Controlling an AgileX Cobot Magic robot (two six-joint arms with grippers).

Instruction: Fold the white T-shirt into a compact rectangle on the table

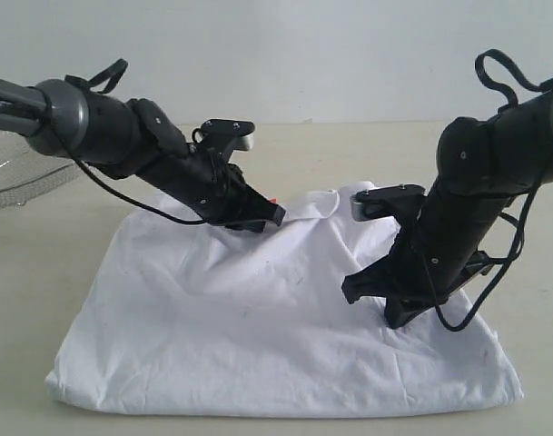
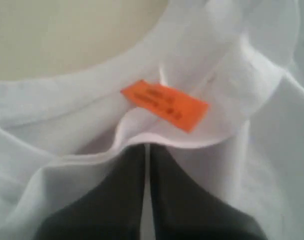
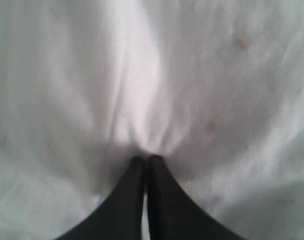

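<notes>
The white T-shirt (image 1: 258,318) lies spread on the pale table (image 1: 40,272), plain side up, its collar toward the far edge. My left gripper (image 1: 274,216) is shut on the collar fabric; the left wrist view shows its tips (image 2: 148,147) pinching cloth just below the orange neck tag (image 2: 165,105). My right gripper (image 1: 371,291) is shut on a pinch of the shirt's right half; puckers of cloth gather at its tips (image 3: 146,159). The chest lettering is hidden.
A round wire-mesh basket (image 1: 22,168) stands at the far left edge of the table. Bare tabletop (image 1: 303,145) shows behind the shirt, up to a plain white wall.
</notes>
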